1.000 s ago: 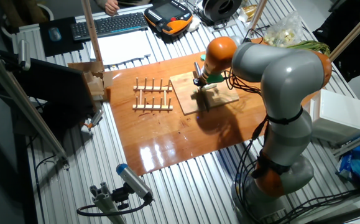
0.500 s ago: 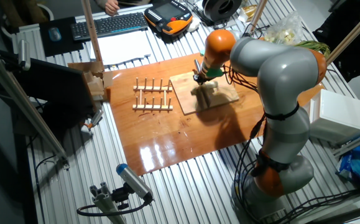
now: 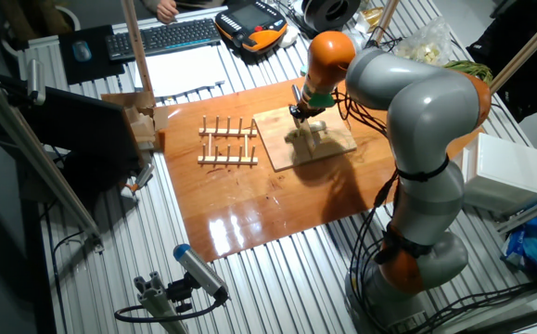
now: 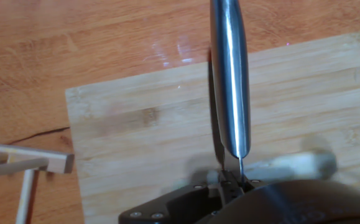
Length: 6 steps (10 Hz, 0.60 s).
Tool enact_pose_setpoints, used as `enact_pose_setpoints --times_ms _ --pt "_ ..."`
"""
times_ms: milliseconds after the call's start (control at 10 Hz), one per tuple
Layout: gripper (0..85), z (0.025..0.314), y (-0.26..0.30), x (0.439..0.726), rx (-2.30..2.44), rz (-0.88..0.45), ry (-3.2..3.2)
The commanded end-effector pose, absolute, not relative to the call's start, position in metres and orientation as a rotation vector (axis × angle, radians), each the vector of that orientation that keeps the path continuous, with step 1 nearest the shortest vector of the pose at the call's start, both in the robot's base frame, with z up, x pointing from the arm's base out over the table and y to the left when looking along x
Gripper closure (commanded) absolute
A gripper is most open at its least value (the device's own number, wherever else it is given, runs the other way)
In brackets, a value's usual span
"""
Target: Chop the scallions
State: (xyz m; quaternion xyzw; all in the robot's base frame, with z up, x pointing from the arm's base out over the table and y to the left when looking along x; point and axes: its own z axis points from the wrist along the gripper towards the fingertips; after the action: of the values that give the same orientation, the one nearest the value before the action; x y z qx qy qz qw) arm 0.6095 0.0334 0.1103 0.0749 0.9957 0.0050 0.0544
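fixed view: gripper (image 3: 299, 113) holds a knife (image 3: 295, 102) over the cutting board (image 3: 277, 146); the scallions are not resolvable here. dish rack (image 3: 228, 142) stands just left of the board, limiting room on that side.

hand view: knife (image 4: 229, 74) clamped in closed fingers; scallions (image 4: 288, 165), blurred, at the near right of the blade. risk: the blade lands beside the stalk, or the stalk rolls. board edge (image 4: 74, 124) far left, open board between.
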Motion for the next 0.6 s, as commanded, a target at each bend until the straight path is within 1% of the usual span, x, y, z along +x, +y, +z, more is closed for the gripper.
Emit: enact_pose_setpoints --times_ms 0,200,500 --pt "85.0 0.112 0.03 0.61 0.218 0.015 3.025" --pt "85.0 0.112 0.022 0.61 0.203 0.012 3.018" --pt "85.0 0.104 0.018 0.611 0.193 0.02 3.005"
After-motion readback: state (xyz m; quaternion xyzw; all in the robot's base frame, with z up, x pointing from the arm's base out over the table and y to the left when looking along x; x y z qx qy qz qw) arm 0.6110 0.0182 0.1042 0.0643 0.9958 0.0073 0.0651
